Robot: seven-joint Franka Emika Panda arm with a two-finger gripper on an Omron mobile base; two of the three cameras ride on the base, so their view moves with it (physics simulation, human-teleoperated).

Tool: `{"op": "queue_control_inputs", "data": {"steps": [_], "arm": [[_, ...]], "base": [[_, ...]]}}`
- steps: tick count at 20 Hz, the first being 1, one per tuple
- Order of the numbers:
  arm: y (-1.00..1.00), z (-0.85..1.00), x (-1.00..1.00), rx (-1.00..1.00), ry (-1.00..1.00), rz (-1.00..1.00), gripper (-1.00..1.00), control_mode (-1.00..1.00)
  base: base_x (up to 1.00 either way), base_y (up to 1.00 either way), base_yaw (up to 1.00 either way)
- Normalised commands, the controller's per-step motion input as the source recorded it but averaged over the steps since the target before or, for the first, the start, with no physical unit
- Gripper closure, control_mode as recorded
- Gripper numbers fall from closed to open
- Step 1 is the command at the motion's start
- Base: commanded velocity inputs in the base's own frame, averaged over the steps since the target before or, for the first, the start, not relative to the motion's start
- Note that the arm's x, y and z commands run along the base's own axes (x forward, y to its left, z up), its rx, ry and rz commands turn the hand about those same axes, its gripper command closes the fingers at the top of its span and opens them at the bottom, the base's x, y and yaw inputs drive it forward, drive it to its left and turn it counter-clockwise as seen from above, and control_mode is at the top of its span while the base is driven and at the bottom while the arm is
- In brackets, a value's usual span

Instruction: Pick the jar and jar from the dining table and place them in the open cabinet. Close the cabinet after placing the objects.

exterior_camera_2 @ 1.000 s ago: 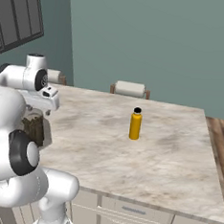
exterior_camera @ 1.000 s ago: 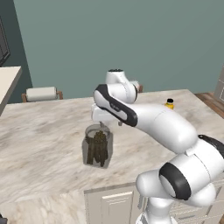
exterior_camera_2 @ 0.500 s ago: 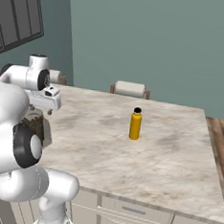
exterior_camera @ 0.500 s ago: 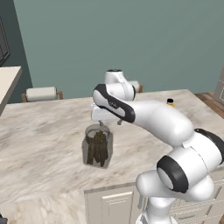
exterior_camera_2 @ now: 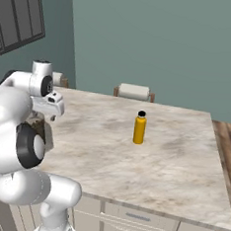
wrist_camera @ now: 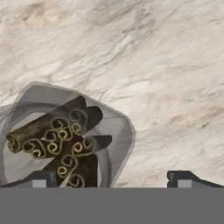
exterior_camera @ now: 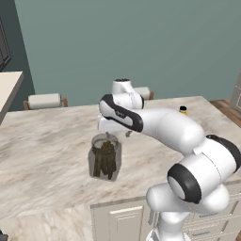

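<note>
Gripper (wrist_camera: 111, 177) hangs spread wide above the dining table (exterior_camera: 42, 146), holding nothing. In the hand view the larger jar (wrist_camera: 65, 140) sits at about half past ten of the gap between the fingertips, so the jaws probably need to shift that way before descending. Marbled beige stone makes up the tabletop. Clear, faceted glass forms the upright jar, packed with dark brown rolled sticks, curled ends up.
</note>
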Motion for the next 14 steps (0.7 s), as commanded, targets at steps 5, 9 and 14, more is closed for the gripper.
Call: {"op": "queue_control_inputs", "data": {"steps": [5, 9, 14], "arm": [[0.0, -0.22, 0.0, 0.0, 0.0, 0.0, -1.0, -1.0], [0.0, -0.2, 0.0, 0.0, 0.0, 0.01, -1.0, -1.0], [0.0, -0.19, 0.0, 0.0, 0.0, 0.01, -1.0, -1.0]], "base": [[0.0, 0.0, 0.0], [0.0, 0.0, 0.0], [0.0, 0.0, 0.0]]}}
